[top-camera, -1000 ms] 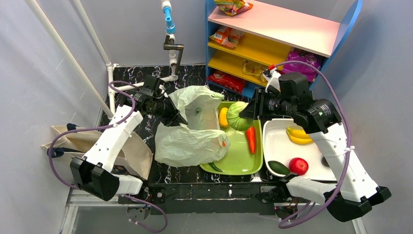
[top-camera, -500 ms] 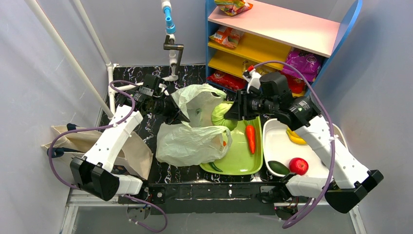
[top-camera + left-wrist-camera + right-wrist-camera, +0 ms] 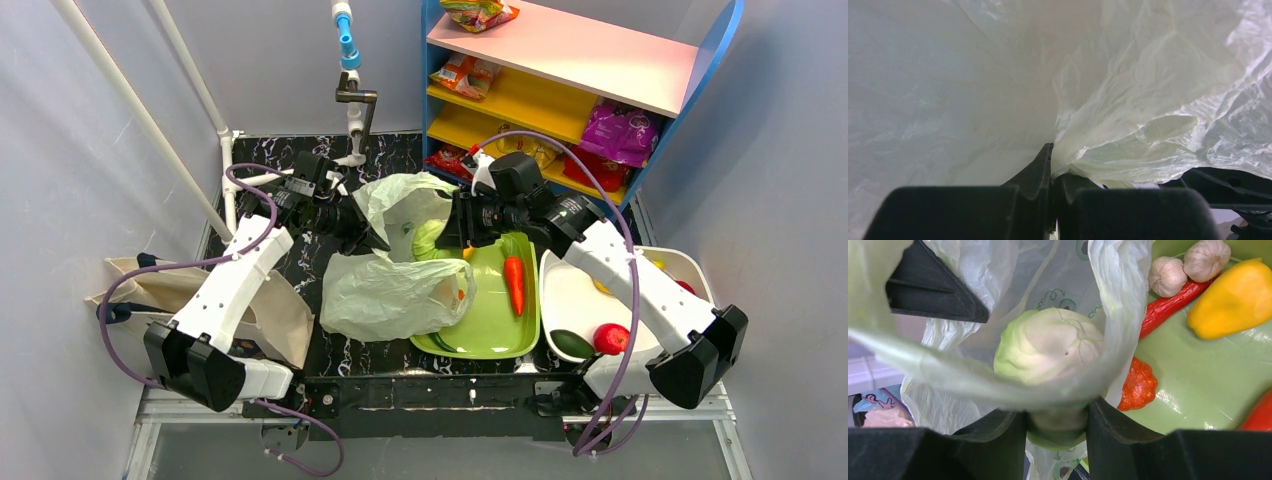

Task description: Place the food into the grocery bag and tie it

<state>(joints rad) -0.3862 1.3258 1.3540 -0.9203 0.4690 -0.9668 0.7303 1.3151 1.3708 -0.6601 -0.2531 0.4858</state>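
Pale-green film of the grocery bag [image 3: 385, 290] lies crumpled on the dark marbled table [image 3: 400, 150], overlapping the left edge of the green tray [image 3: 495, 325], with its upper rim raised.

The left wrist view shows the left gripper [image 3: 1052, 167]: jaws pinched flat on a gathered fold of film.

The right wrist view shows the right gripper [image 3: 1055, 422] clamped on the cabbage [image 3: 1048, 342] at the bag's open mouth, film draped around it. From above, only a sliver of cabbage is visible.

Beside it on the tray lie an orange-red tomato [image 3: 1138, 384], a red chilli [image 3: 1168, 307], a yellow pepper [image 3: 1235, 300] and two garlic bulbs [image 3: 1168, 276].

The right arm crosses the white tray [image 3: 565, 295], partly hiding its contents; a red apple [image 3: 610, 338] shows.
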